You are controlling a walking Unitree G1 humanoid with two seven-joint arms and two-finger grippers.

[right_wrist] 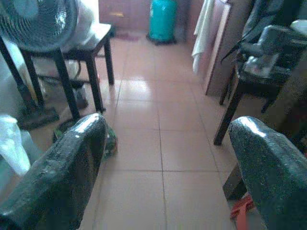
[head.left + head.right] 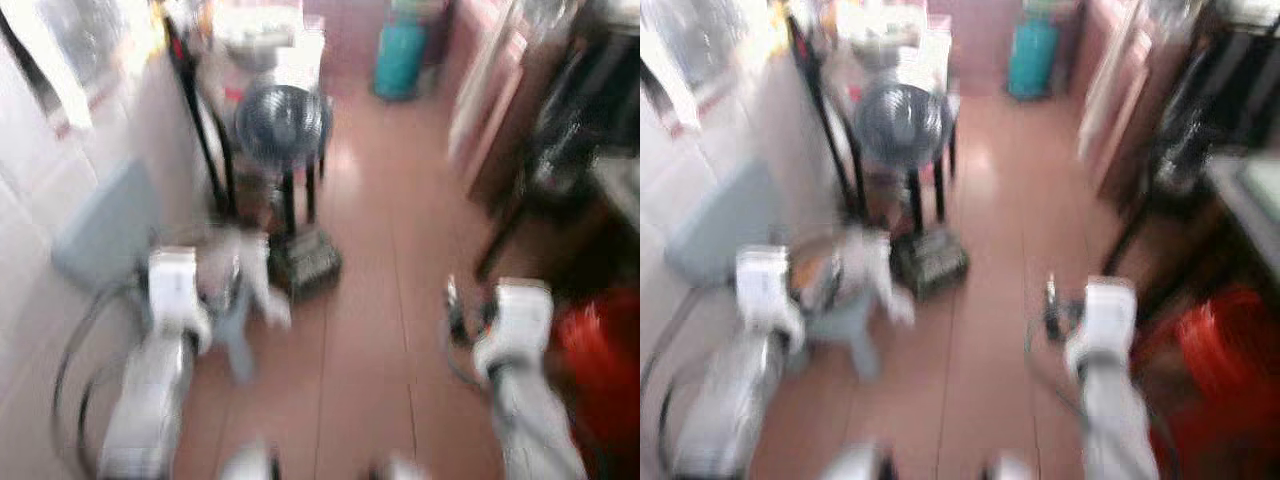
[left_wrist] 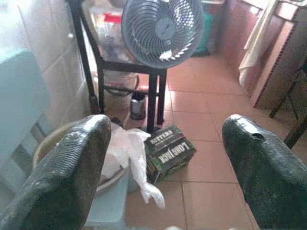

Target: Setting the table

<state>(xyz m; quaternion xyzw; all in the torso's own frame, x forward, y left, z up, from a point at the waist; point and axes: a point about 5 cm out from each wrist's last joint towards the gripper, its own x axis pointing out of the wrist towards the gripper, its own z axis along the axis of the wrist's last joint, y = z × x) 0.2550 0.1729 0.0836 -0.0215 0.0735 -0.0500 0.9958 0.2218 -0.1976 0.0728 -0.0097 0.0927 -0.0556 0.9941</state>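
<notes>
The head views are blurred by motion. My left arm (image 2: 170,300) and right arm (image 2: 515,330) are held low in front of me over a red tiled floor (image 2: 370,300). In the left wrist view my left gripper (image 3: 168,129) is open, with nothing between its black fingers (image 3: 72,167). My right gripper (image 1: 168,127) is open too, empty above the tiles. No dishes or cutlery can be made out.
A grey fan (image 3: 163,28) stands on a black side table (image 3: 153,96) at the left wall. Below it lie a green box (image 3: 170,151) and a basin with a white bag (image 3: 127,148) on a pale stool. A teal cylinder (image 2: 400,55) stands far ahead. A dark table (image 1: 249,76) and something red (image 2: 600,350) are on the right.
</notes>
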